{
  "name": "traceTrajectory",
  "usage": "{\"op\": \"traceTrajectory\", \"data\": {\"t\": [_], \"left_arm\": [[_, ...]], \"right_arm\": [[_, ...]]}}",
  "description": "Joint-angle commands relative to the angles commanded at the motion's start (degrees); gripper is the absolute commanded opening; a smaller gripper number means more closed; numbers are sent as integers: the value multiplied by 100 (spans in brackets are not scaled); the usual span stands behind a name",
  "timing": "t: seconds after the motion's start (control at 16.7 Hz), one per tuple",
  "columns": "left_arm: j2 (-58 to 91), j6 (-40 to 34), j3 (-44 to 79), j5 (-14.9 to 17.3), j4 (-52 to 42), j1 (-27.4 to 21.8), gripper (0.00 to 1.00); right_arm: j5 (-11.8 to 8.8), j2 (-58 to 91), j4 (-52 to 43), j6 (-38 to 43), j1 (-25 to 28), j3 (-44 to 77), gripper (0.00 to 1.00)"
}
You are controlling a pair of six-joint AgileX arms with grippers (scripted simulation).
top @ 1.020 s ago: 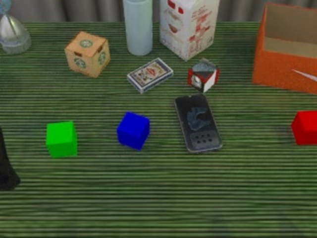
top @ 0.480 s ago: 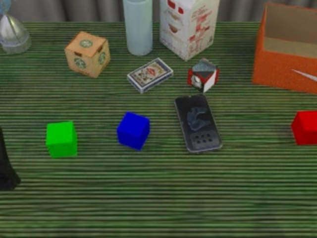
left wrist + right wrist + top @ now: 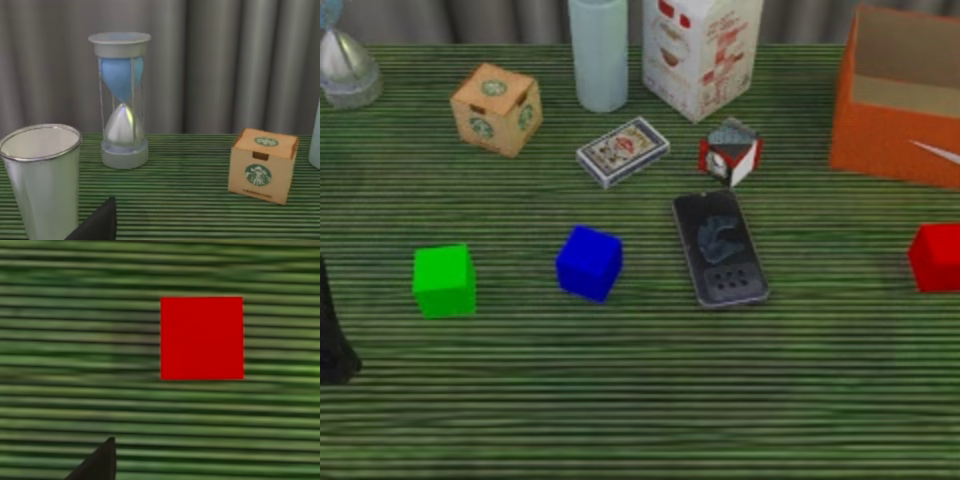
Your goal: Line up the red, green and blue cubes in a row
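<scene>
On the striped green table, matte green cube, blue cube and, far right, red cube lie apart. Whether either gripper is clenched or released cannot be told.

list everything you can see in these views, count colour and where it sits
green cube: 1, bright green, left front
blue cube: 1, deep blue, right of the green one
red cube: 1, bright red, right edge
phone: 1, dark, between blue and red cubes
card pack: 1, blue and white, behind the blue cube
patterned cube: 1, red, white, grey, behind the phone
logo cube: 1, tan, back left
tall cup: 1, pale, back centre
carton: 1, white and red, back centre
open box: 1, orange, back right
hourglass: 1, blue, back left corner
metal cup: 1, silver, left wrist view only
left arm: black, left edge
</scene>
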Motion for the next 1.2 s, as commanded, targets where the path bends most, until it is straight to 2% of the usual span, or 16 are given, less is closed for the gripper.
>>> {"op": "traceTrajectory", "data": {"t": [0.3, 0.54, 1.02, 1.2], "left_arm": [[0, 0, 0, 0, 0, 0, 100], [0, 0, 0, 0, 0, 0, 100], [0, 0, 0, 0, 0, 0, 100], [0, 0, 0, 0, 0, 0, 100]], "right_arm": [[7, 2381, -1253, 33, 61, 1788, 100], [6, 3341, -1781, 47, 92, 2684, 100], [6, 3489, -1840, 46, 69, 2828, 100], [7, 3651, -1434, 40, 90, 2560, 100]]}}
